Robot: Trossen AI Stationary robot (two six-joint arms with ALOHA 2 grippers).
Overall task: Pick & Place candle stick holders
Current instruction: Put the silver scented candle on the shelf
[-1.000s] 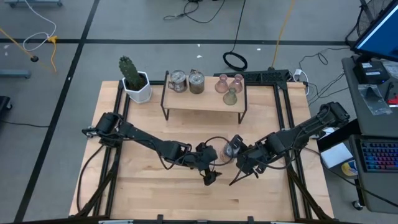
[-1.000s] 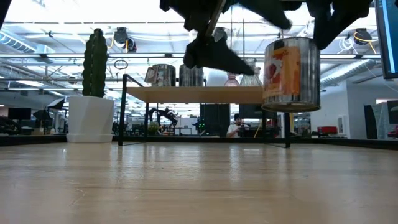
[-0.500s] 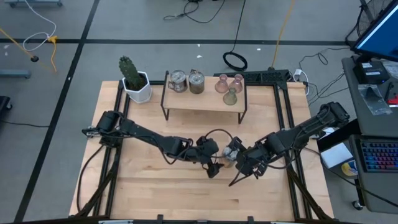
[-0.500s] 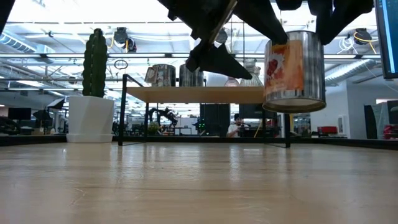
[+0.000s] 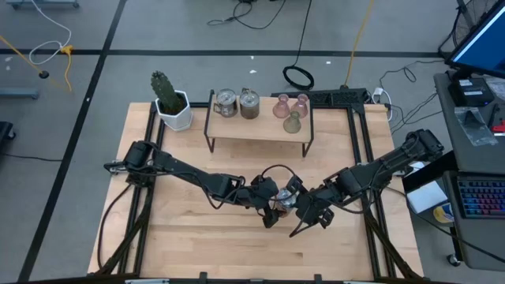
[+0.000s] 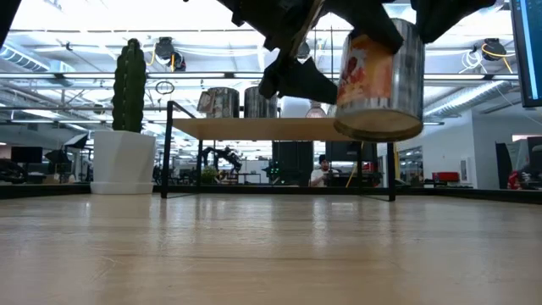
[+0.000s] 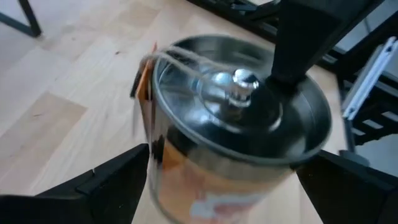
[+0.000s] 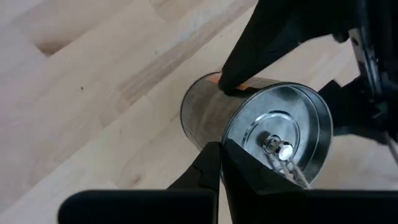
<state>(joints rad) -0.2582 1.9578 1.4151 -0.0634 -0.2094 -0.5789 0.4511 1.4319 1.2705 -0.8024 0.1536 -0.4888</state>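
Worktop (image 5: 189, 237) is pale butcher-block wood in a black frame; grey floor with cables around it. Through the low view I see an open hall with ceiling lights and a person seated far behind.

A small wooden shelf (image 5: 237, 130) on black legs stands at the far edge. On it: two shiny silver holders (image 5: 237, 103), then two pinkish glass holders (image 5: 289, 105) and one olive-green glass holder (image 5: 293, 121), flask-shaped. A white pot with a green cactus (image 5: 170, 101) stands just left of the shelf.

The third silver holder (image 6: 378, 80) is a squat metal can with an orange label, lifted clear of the worktop and tilted. The right gripper (image 8: 217, 163) has its fingers pinched together on the can's rim, one finger inside. I read the left gripper (image 7: 217, 180) as spread wide, a finger on either side of the can's body, just beside it; I cannot tell whether they touch it.
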